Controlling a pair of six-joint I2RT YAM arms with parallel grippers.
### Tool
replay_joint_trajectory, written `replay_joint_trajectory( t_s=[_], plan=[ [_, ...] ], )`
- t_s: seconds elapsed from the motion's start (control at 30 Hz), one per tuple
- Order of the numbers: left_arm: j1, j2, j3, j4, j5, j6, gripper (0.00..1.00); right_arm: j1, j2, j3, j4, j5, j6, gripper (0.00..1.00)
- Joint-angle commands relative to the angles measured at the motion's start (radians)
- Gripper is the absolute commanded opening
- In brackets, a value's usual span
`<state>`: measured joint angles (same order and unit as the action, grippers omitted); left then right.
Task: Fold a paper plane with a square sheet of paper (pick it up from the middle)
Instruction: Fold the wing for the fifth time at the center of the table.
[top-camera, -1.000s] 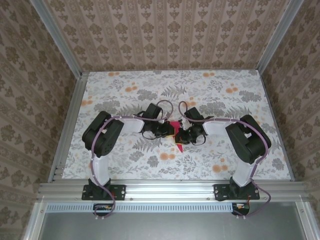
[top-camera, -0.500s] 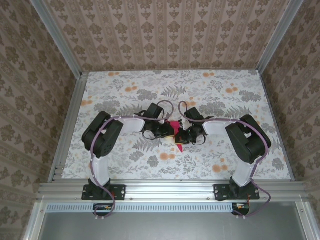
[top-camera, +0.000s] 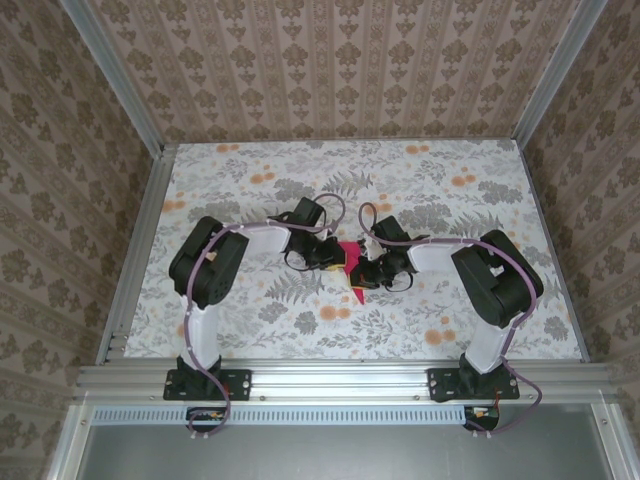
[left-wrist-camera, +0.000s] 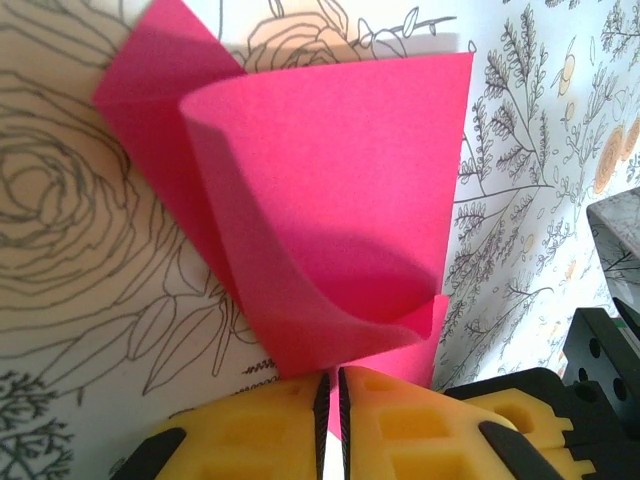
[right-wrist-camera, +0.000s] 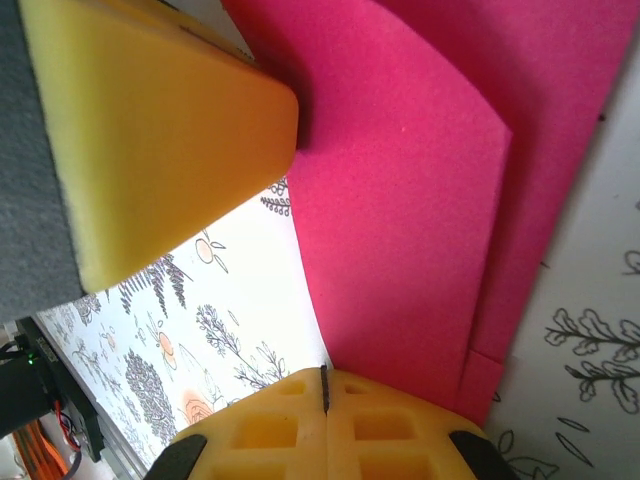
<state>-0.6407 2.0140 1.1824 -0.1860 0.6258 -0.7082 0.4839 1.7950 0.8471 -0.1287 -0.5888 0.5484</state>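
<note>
We are looking down on the two arms meeting at the middle of the floral bench, with the pink sheet lying between them. The sheet is partly folded and is not yet a dart. In the left wrist view its upper layer is curling up in a soft roll over a flatter layer beneath, and one corner of that lower layer is sticking out toward the upper left.

The left hand is letting go of the near edge of the sheet. Its yellow fingers are standing almost together, and the pink paper is running down into the slit between them.

The right hand is gripping the sheet from the opposite side. Its fingers are pressing fully together where the paper's edge is meeting them. One yellow finger of the left hand is showing just beside the paper in the right wrist view.
</note>
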Motion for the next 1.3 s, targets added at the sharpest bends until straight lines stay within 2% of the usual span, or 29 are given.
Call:
replay_joint_trajectory(
  t_s=[0.0,0.37,0.8,1.1,1.27],
  plan=[
    [0.052,0.053,0.044,-0.004,-0.099,0.044,0.16,0.005,0.076,-0.075,-0.132,0.117,-0.018,0.01],
    [0.091,0.090,0.134,-0.051,-0.077,0.086,0.19,0.005,0.091,-0.084,-0.139,0.123,-0.026,0.00],
    [0.125,0.152,0.238,-0.113,-0.100,0.134,0.21,0.005,0.089,-0.093,-0.146,0.126,-0.033,0.00],
    [0.150,0.098,0.267,-0.115,-0.104,0.171,0.24,0.004,0.053,-0.079,-0.146,0.119,-0.031,0.00],
    [0.158,0.054,0.239,-0.080,-0.084,0.181,0.26,0.004,0.006,-0.074,-0.092,0.044,-0.028,0.01]
  ],
)
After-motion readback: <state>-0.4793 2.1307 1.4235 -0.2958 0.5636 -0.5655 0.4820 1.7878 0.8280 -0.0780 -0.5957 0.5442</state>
